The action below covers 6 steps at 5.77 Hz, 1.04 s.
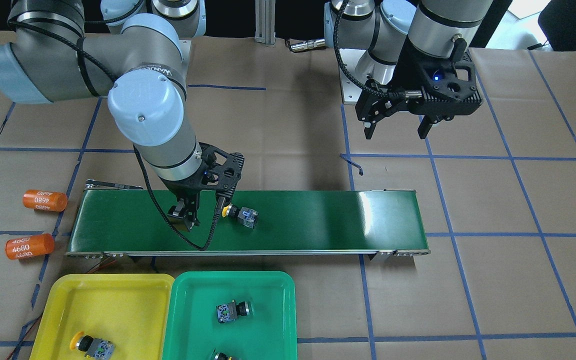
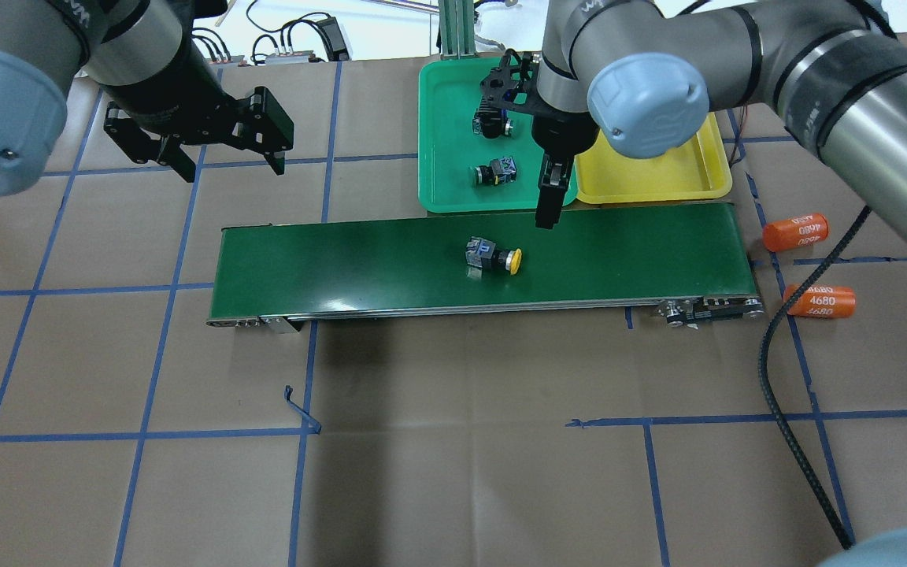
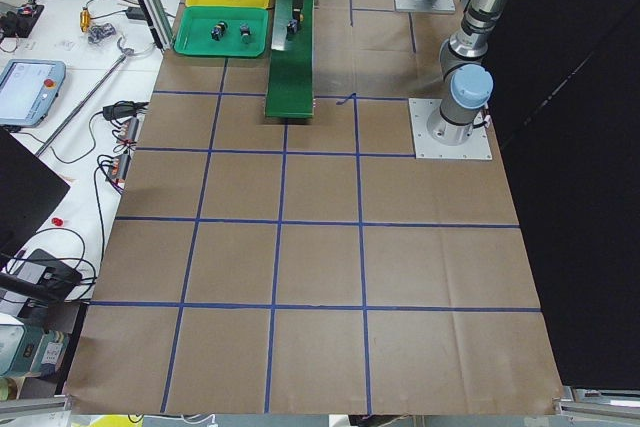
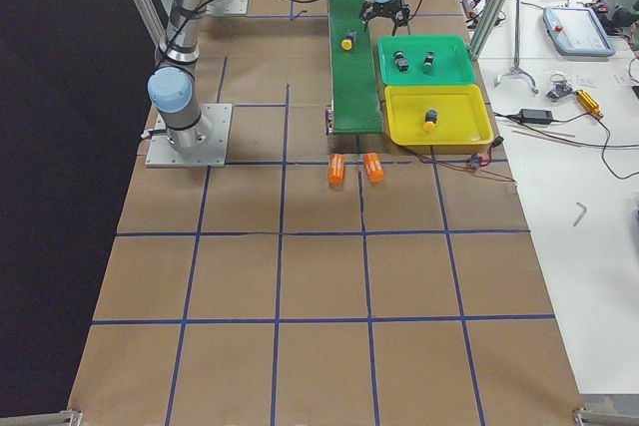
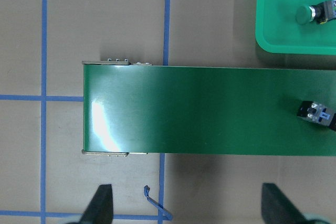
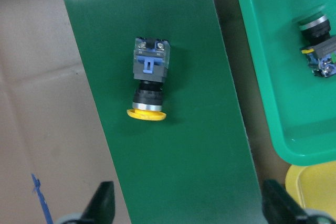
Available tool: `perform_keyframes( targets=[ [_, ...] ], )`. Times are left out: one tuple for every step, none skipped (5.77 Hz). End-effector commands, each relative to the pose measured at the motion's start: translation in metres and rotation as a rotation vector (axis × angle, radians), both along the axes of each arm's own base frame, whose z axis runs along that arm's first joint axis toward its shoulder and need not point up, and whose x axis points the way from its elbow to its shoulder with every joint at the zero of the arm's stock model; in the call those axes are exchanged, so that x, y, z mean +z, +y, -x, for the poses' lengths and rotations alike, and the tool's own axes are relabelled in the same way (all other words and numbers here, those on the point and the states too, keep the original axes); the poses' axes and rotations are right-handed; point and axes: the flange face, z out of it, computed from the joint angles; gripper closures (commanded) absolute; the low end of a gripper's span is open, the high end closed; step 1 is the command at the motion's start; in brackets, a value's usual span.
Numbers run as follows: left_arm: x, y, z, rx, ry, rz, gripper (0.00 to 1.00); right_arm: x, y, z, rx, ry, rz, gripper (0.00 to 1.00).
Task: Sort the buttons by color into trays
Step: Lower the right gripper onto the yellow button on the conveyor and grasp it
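Gaping empty above belt (image 1: pixel 318 220), right tool (image 1: pixel 202 216) hangs beside yellow button (image 1: pixel 240 215), clear of edges.

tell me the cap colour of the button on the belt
Yellow. The button on the belt shows best in the right wrist view.

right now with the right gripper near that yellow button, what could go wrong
The yellow button lies on its side on the belt, so its round cap may roll or twist as the open right gripper closes. The yellow tray sits right against the green tray, so a sloppy drop could land in the wrong one.
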Motion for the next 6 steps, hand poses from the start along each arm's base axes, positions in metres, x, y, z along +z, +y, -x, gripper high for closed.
perform_keyframes(
  targets=[
    [0.003, 0.002, 0.002, -0.003, 0.004, 0.005, 0.01, -0.051, 0.025, -0.01, -0.037, -0.02, 0.088, 0.0],
    [0.0, 0.0, 0.003, -0.008, 0.015, 0.0, 0.01, -0.068, 0.033, -0.007, 0.0, -0.015, 0.097, 0.0],
    [-0.001, -0.001, 0.002, -0.006, 0.017, -0.001, 0.01, -0.075, 0.034, -0.003, 0.115, -0.007, 0.141, 0.0],
    [-0.001, 0.0, 0.002, -0.036, 0.011, -0.004, 0.01, -0.073, 0.029, 0.003, 0.181, 0.037, 0.192, 0.0],
    [-0.001, -0.001, 0.002, -0.052, 0.009, -0.002, 0.01, -0.075, 0.027, 0.008, 0.176, 0.055, 0.19, 0.0],
    [0.0, 0.001, 0.001, -0.05, 0.009, 0.001, 0.01, -0.077, 0.026, 0.015, 0.168, 0.084, 0.184, 0.0]
  ],
)
